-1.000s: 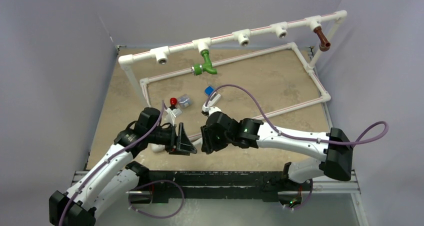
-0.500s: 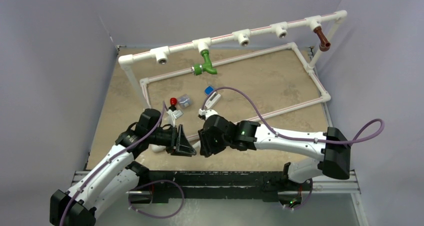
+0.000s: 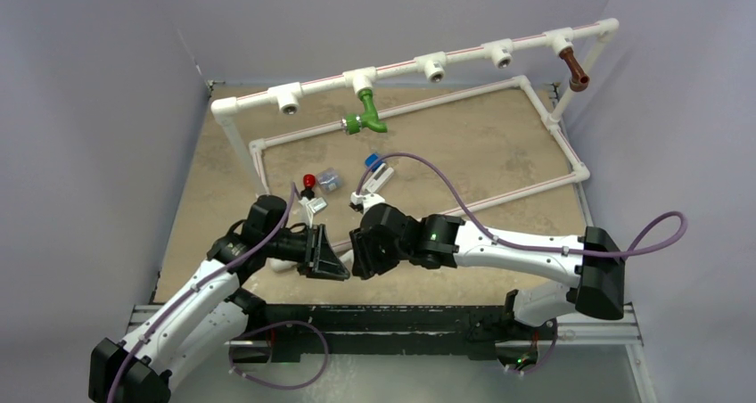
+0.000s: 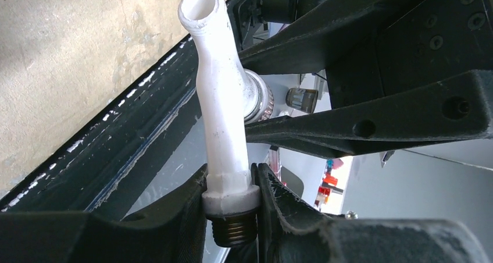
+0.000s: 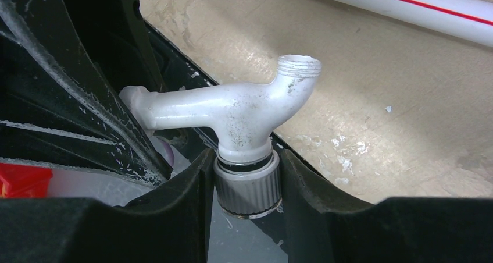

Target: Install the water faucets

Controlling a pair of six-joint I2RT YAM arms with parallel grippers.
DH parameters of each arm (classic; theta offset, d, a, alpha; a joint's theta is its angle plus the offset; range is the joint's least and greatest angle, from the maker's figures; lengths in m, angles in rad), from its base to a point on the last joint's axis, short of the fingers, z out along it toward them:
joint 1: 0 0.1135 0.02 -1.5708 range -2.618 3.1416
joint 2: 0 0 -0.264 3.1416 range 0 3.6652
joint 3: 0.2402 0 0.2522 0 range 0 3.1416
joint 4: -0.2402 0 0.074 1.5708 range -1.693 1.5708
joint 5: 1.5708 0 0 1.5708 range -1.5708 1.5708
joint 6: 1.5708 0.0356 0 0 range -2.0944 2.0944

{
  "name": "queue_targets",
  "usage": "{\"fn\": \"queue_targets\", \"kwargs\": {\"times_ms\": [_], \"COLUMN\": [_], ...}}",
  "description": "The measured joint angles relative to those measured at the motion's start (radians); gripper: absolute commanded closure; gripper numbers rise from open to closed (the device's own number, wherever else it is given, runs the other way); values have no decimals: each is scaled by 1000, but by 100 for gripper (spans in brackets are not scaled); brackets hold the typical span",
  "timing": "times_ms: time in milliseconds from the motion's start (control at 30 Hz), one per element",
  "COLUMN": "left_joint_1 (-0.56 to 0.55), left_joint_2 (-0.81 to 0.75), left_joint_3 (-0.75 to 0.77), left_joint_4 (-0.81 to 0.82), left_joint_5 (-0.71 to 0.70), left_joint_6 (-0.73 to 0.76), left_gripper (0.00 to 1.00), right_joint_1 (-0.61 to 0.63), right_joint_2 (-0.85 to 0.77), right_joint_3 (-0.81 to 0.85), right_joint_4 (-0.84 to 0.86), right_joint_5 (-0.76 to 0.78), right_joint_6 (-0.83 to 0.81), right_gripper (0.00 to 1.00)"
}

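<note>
Between the two arms, low over the near edge of the table, the white faucet is held from both sides at once. The right gripper is clamped on its ribbed silvery knob, one finger on each side. The left gripper has its fingers closed against the collar at one end of the body, touching it on both sides.

Seen from the right wrist, the faucet's long axis lies crosswise to the right fingers. The gripped end points left into the left gripper. The other end curves up and to the right, ending in a threaded mouth that touches nothing. Seen from the left wrist, the body stands straight out from the left fingers, in line with that gripper. From overhead the faucet is almost hidden between the two black grippers.

Farther back stands the white pipe frame. A green faucet hangs from one tee and a brown faucet from the tee at the far right. Three tees are open, and the leftmost tee is nearest the left arm.

The free threaded mouth points away from the left gripper. That mouth is the spout, and the left gripper covers the end that goes into a tee, so that arm can't push the faucet in with this grip, even once the right gripper lets go of the knob.
</note>
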Motion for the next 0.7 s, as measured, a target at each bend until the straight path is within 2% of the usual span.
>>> {"fn": "queue_targets", "kwargs": {"times_ms": [33,67,167,233,400,500,700], "left_joint_1": [0,0,0,0,0,0,0], "left_joint_2": [-2,-4,-16,-27,-56,-87,-109], "left_joint_3": [-1,-2,-8,-13,-17,-31,-47], "left_joint_4": [1,3,8,9,27,53,87], "left_joint_5": [1,2,2,1,7,16,53], "left_joint_6": [-3,-8,-23,-38,-76,-114,-172], "left_gripper": [100,100,100,100,100,100,100], "right_joint_1": [0,0,0,0,1,1,0], "right_joint_2": [0,0,-1,-4,-39,-81,-167], "right_joint_3": [0,0,0,-2,-26,-53,-105], "right_joint_4": [0,0,1,4,39,73,115], "right_joint_5": [0,0,-1,-1,-5,-21,-42], "right_joint_6": [0,0,0,0,1,-13,-81], "right_gripper": [100,94,66,53,31,23,17]}}
